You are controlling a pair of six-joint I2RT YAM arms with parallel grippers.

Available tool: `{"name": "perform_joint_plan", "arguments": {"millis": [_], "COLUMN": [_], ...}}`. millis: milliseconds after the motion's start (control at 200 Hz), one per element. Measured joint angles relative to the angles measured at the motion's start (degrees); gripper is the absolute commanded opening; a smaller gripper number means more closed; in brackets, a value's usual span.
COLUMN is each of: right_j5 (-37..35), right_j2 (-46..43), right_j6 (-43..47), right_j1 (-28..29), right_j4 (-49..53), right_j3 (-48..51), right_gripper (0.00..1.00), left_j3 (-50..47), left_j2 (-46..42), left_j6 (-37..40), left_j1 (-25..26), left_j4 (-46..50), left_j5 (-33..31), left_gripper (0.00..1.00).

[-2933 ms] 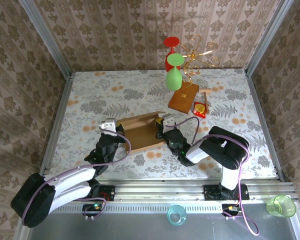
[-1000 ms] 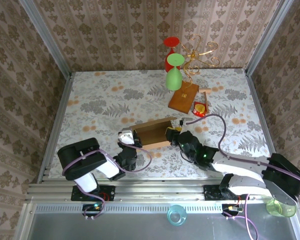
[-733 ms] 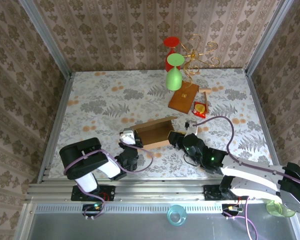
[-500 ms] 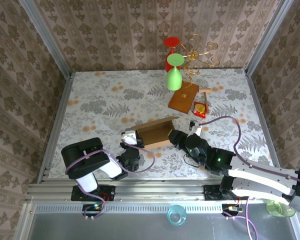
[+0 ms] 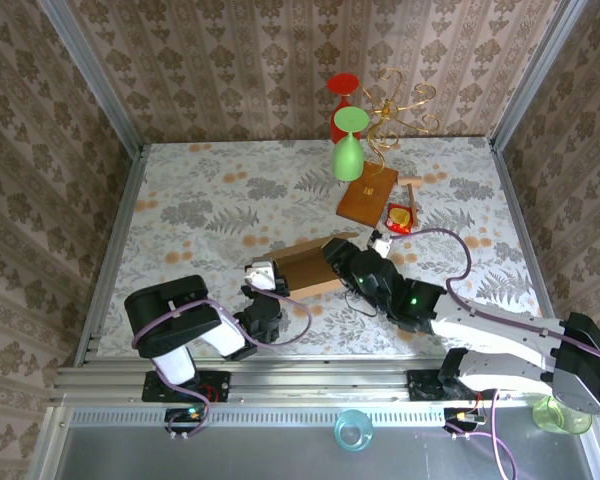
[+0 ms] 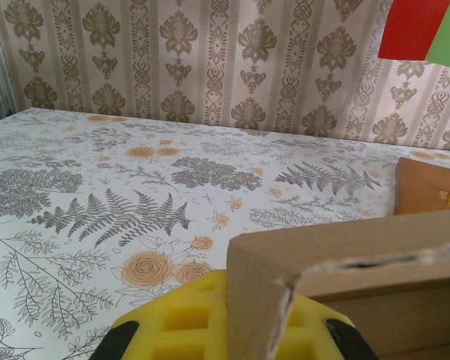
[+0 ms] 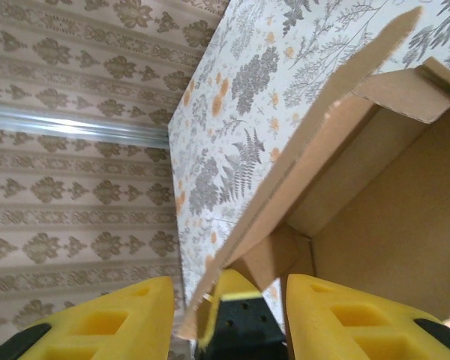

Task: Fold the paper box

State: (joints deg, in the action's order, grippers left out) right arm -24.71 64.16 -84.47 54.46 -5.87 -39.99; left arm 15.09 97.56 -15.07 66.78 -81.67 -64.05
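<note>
Floral table (image 5: 200, 200), damask walls (image 5: 230, 60) all round. Pinching box (image 5: 310, 268) corner in left gripper (image 5: 270, 274); right gripper (image 7: 229, 289) empty above the box, half open.

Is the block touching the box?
No, in the top view a strip of bare patterned table separates the block from the box.

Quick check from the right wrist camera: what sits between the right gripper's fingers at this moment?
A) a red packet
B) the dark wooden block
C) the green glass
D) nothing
D: in the right wrist view, a thin cardboard wall of the paper box is seen beyond the two yellow fingers of the right gripper, which stand apart with nothing between them.
</note>
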Motion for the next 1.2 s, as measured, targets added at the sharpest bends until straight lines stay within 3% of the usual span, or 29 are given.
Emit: {"name": "perform_joint_plan", "arguments": {"millis": [310, 555, 600, 710, 805, 875, 1005, 1200], "right_j5": [6.1, 8.0, 8.24, 8.9, 9.03, 9.29, 10.23, 11.63], "right_j2": [7.67, 10.58, 10.67, 10.69, 10.69, 10.69, 10.69, 10.69], "right_j6": [-5.2, -8.92, -9.18, -10.4, -10.51, -10.56, -10.51, -10.51], "right_j1": [-4.42, -5.38, -5.66, -6.34, -6.99, -7.37, -8.07, -9.66], "right_j4": [-3.39, -3.74, -4.28, -5.55, -6.21, -6.21, -6.67, -7.8], "right_j3": [-2.62, -2.8, -2.71, -2.03, 0.04, 1.55, 2.62, 4.98], "right_gripper": [0.38, 0.06, 0.0, 0.0, 0.0, 0.0, 0.0, 0.0], "left_j3": [0.44, 0.44, 0.37, -1.2, -3.56, -4.74, -4.92, 1.64], "left_j2": [0.22, 0.22, -0.04, -2.21, -6.38, -10.6, -23.65, -47.78], "left_j6": [0.57, 0.63, 0.72, 1.38, 1.51, 0.98, -4.17, -16.59], "left_j1": [0.33, 0.39, 0.44, 1.62, 3.98, 5.79, 7.34, 5.4], "left_j4": [0.28, 0.31, 0.46, 3.69, 6.47, 8.72, 22.08, 55.56], "left_j5": [-0.33, -0.28, -0.24, 1.92, 3.61, 4.46, 7.32, 12.63], "left_gripper": [0.0, 0.0, 0.14, 0.43, 0.58, 0.62, 0.62, 0.61]}}
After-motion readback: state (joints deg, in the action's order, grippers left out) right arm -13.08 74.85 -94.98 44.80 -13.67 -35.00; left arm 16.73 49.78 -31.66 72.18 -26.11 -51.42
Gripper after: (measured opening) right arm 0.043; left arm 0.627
